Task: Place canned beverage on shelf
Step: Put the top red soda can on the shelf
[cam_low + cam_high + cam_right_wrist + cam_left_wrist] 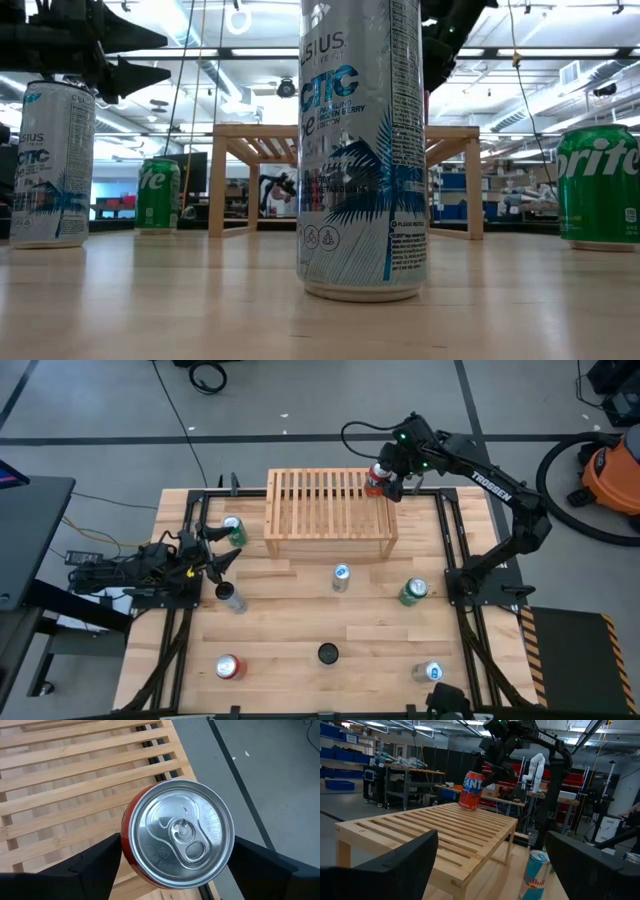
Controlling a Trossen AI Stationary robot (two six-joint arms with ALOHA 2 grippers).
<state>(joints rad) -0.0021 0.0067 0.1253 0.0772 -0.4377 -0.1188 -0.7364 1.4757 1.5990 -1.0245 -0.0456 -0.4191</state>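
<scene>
An orange Fanta can [471, 790] is at the far right corner of the light-wood slatted shelf [330, 510]. It also shows in the high view [375, 480] and, from above, in the right wrist view [179, 839]. My right gripper [177, 857] is shut on this can. My left gripper [215, 555] hangs open and empty near the table's left edge, left of the shelf, and its two fingers frame the left wrist view [490, 870]. My right gripper pinches the Fanta can's round wall [126, 851] between its two fingers, one on each side. The fingers [100, 860] come from above, pointing down. The can leans a little, its base at the shelf's slats [468, 808]. I cannot tell whether it rests on them.
Several cans stand on the table: a green one [234, 530] left of the shelf, a slim one [231, 597], a Red Bull [341, 576], a Sprite [414, 592], a red one [229, 667], a dark one [328, 653] and a pale one [431, 672].
</scene>
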